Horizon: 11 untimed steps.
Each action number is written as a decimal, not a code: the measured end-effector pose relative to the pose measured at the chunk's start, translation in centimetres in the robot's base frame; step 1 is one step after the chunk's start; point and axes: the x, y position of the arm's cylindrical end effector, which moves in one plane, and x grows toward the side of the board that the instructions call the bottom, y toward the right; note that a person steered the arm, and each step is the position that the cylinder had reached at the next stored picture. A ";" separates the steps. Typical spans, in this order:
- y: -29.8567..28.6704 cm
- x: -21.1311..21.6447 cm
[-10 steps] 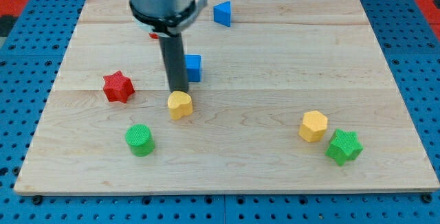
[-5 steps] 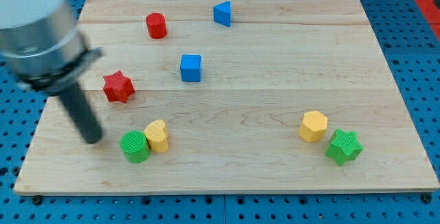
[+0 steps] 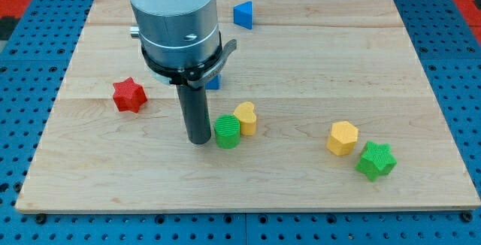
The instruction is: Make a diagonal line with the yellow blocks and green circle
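Observation:
My tip (image 3: pixel 199 140) rests on the board just to the left of the green circle (image 3: pixel 227 131), touching or nearly touching it. A yellow heart-shaped block (image 3: pixel 246 117) sits against the green circle's upper right side. A yellow hexagon block (image 3: pixel 343 137) lies toward the view's right, apart from them. The arm's body hides part of the board above the tip.
A green star (image 3: pixel 376 161) sits just below and right of the yellow hexagon. A red star (image 3: pixel 128 95) lies at the left. A blue cube (image 3: pixel 215 82) is partly hidden behind the arm. A blue triangle (image 3: pixel 242 13) is near the top edge of the wooden board (image 3: pixel 421 72).
The tip went from left of the pair at the bottom left to push the green circle and yellow heart rightward and slightly up. The red cylinder is now hidden behind the arm.

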 end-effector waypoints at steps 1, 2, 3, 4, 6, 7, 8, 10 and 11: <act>3.9 -0.3; 7.2 0.3; 5.2 0.4; 7.9 -1.3; 10.7 -2.3; 10.0 -2.8; 10.0 -2.9; 4.4 -1.6; 3.8 -6.1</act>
